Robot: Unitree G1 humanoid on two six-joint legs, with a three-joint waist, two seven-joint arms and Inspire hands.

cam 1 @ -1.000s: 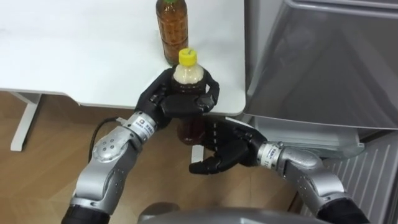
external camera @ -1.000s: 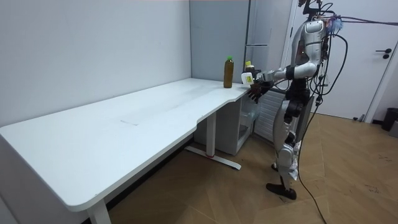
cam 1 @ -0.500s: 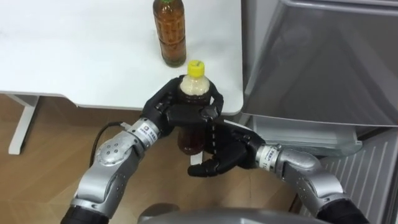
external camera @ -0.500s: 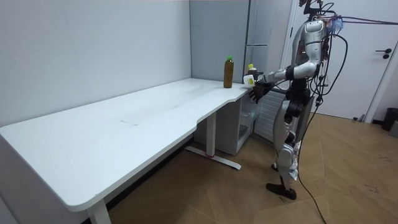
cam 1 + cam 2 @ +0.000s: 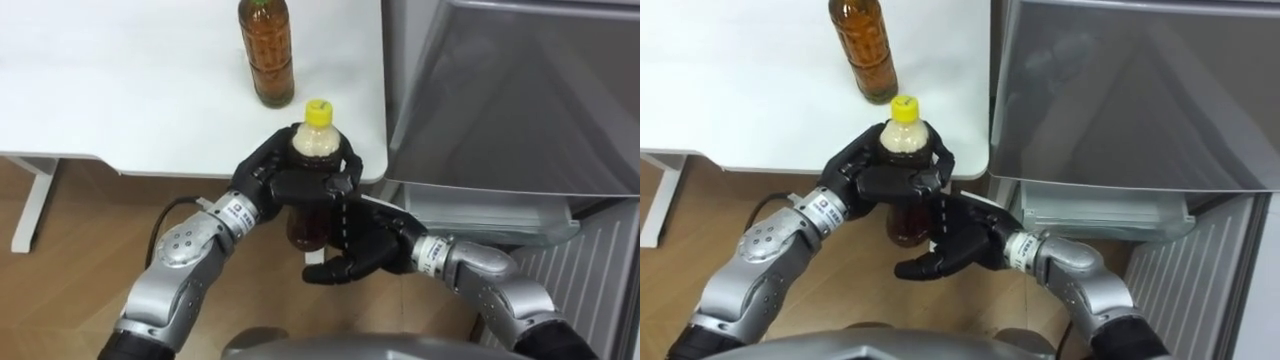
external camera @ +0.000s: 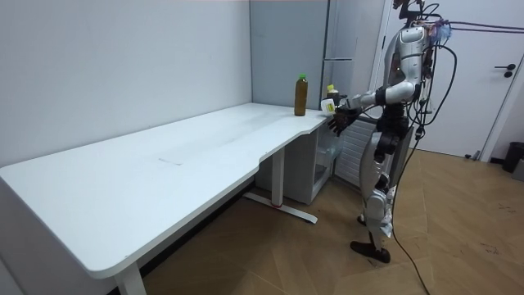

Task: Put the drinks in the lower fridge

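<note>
- A yellow-capped bottle [image 5: 313, 143] of dark drink is gripped by the left hand [image 5: 285, 182], whose fingers and thumb are wrapped round its upper body just under the pale neck.
- The bottle is held upright, off the table [image 5: 120, 90], with its lower part hanging past the table's near edge above the wooden floor [image 5: 70, 230].
- The right hand [image 5: 362, 248] is seen at about 5 o'clock from the bottle, just beside its base, palm turned towards it.
- The right hand's fingers are spread and only loosely bent, and nothing is enclosed by them; whether the bottle's base is touched by them cannot be told.
- A second bottle [image 5: 266, 55], amber and green-capped, is left standing upright on the table at about 11 o'clock from the held one, near the table's corner and apart from both hands.
- The grey fridge [image 5: 500, 100] is found at 3 o'clock from the held bottle, just beside the table's edge; a clear compartment [image 5: 480, 212] is visible along its lower part, at about 4 o'clock.
- In the room view the robot is seen standing upright on the wooden floor at the far end of the long white table, with both arms raised forward at chest height and the yellow-capped bottle held at the table's corner.
</note>
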